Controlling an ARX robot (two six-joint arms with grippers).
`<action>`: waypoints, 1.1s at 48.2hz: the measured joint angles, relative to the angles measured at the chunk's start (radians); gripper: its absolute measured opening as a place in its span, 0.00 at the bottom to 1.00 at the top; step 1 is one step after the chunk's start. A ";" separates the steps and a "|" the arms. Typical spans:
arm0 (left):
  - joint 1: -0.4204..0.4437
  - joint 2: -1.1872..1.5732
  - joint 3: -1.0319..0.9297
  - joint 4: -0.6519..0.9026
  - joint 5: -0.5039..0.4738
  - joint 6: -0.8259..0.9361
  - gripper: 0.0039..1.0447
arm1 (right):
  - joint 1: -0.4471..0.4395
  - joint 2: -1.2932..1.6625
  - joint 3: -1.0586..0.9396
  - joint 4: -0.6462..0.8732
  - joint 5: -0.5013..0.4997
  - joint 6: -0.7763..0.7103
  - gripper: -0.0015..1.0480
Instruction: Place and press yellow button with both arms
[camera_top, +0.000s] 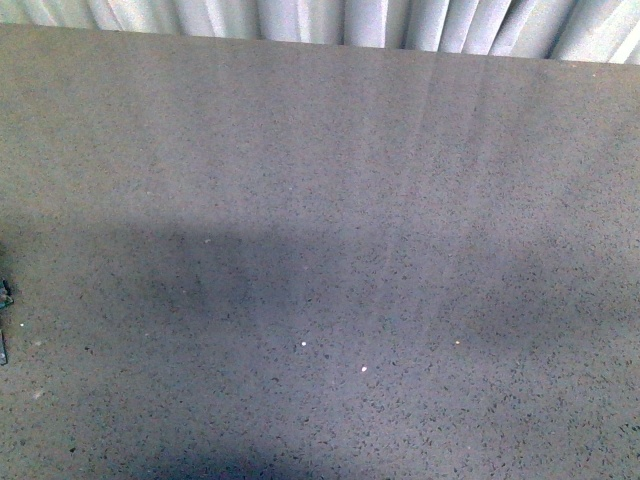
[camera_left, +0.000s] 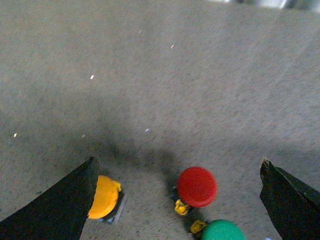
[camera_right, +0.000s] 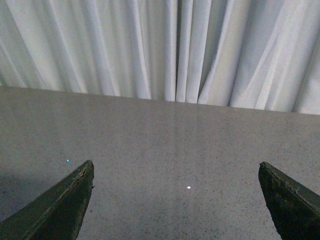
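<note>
Hovering over the table (camera_left: 150, 75), our left gripper (camera_left: 178, 161) stands wide open, holding nothing; the yellow button (camera_left: 105, 196) sits just beside one finger, half hidden by it; the red button (camera_left: 197, 186) lies between the jaws, so closing here could seize it instead; our right gripper (camera_right: 175, 164) gapes empty too, no button in its view.

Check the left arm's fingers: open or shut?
Open. Its fingers stand wide apart, holding nothing; the red button sits between them, the yellow button beside one.
</note>
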 joint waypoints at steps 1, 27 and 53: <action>0.015 0.049 0.000 0.028 -0.007 0.008 0.91 | 0.000 0.000 0.000 0.000 0.000 0.000 0.91; 0.132 0.463 0.011 0.299 -0.027 0.061 0.91 | 0.000 0.000 0.000 0.000 0.000 0.000 0.91; 0.116 0.616 0.042 0.384 -0.059 0.064 0.91 | 0.000 0.000 0.000 0.000 0.000 0.000 0.91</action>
